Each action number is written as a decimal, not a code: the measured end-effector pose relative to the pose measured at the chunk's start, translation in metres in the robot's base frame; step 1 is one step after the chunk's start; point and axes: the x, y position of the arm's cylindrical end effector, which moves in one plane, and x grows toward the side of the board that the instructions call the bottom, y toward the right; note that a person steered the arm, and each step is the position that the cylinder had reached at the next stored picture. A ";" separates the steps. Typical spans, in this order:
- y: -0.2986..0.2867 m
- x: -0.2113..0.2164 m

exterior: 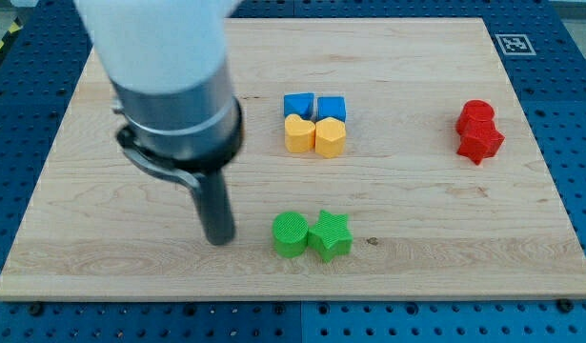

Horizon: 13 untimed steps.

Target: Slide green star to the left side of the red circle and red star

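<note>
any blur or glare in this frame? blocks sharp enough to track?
Camera view: arm housing at the view's top left is soft, close to the lens; my tip is sharper. Green star, red circle and red star are crisp. Lighting even, shadows faint, no strong glare on the board.

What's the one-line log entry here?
my tip: left of green circle, apart | green star: touching circle | red circle, red star: far right
</note>
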 end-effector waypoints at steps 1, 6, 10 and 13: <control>0.061 0.031; 0.152 0.012; 0.121 -0.046; 0.157 -0.028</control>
